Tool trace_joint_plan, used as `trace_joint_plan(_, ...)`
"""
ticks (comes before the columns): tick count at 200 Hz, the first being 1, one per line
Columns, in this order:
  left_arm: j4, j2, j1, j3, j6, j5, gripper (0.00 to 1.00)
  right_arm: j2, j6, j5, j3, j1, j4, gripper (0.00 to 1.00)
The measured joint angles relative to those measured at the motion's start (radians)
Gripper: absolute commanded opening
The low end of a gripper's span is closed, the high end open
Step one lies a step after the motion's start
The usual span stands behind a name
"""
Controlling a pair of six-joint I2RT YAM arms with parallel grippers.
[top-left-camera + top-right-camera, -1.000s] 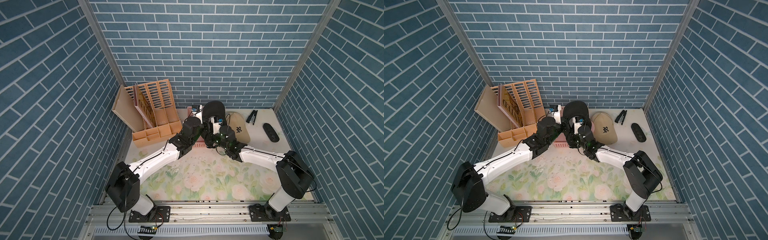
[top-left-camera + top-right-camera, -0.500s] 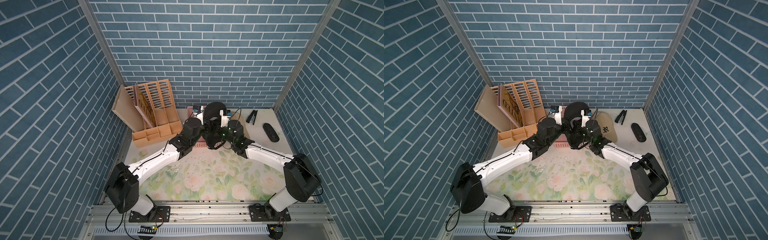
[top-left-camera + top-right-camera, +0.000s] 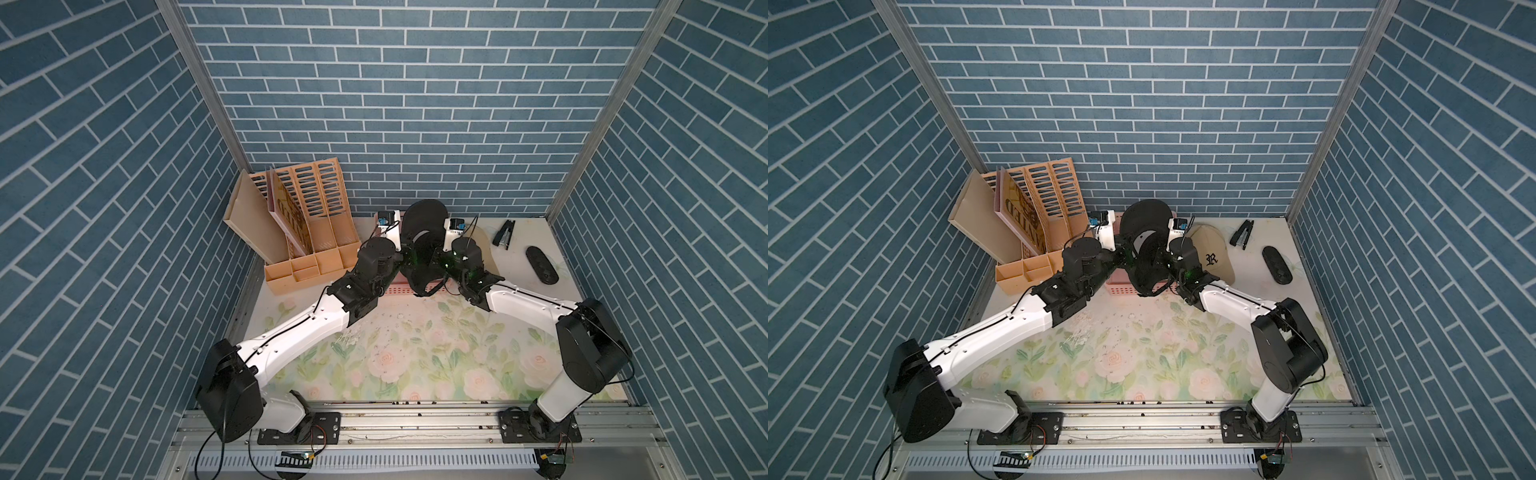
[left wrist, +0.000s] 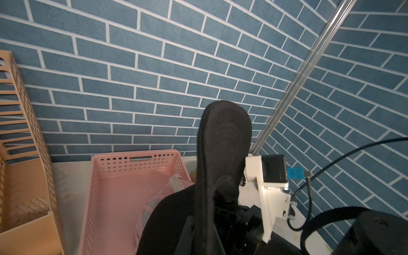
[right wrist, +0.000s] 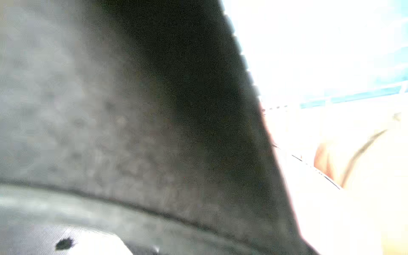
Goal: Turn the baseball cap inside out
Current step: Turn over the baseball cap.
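One black cap (image 3: 1144, 216) partly hides pink basket (image 3: 1119, 286)

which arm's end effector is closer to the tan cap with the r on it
Right. The right end effector grips the black baseball cap right beside the tan cap; the left end effector holds that cap's opposite side, toward the pink basket.

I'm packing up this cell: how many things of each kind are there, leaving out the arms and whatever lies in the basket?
Caps: 2 (black cap, tan cap)
Basket: 1
File organizer: 1
Books: 2
Stapler: 1
Black oval device: 1
Total: 8
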Motion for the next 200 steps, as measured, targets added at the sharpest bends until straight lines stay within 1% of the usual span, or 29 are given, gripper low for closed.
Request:
trace_joint_plan(28, 0.000, 0.011, 0.000, 0.001, 0.011, 0.003, 0.00, -0.002, -0.005, 0.012, 0.000, 0.050, -0.029, 0.06)
trace_joint_plan(53, 0.001, 0.013, 0.000, 0.001, 0.010, 0.015, 0.00, -0.008, -0.022, 0.020, 0.007, 0.068, -0.052, 0.03)
trace_joint_plan(68, 0.000, 0.013, -0.001, 0.001, 0.006, 0.030, 0.00, -0.007, -0.029, 0.030, 0.032, 0.061, -0.064, 0.00)
trace_joint_plan(103, 0.008, 0.009, -0.001, -0.006, -0.026, 0.056, 0.00, 0.006, -0.025, 0.037, 0.092, 0.022, -0.030, 0.00)
trace_joint_plan(125, 0.019, 0.008, 0.000, -0.013, -0.037, 0.044, 0.00, 0.027, -0.026, 0.035, 0.112, -0.004, -0.026, 0.00)
trace_joint_plan(165, 0.015, 0.008, 0.002, -0.013, -0.028, 0.017, 0.00, 0.049, -0.029, 0.025, 0.119, -0.010, -0.038, 0.00)
trace_joint_plan(200, 0.012, -0.007, 0.011, -0.014, -0.019, -0.002, 0.00, 0.047, -0.030, 0.021, 0.088, -0.028, -0.056, 0.00)
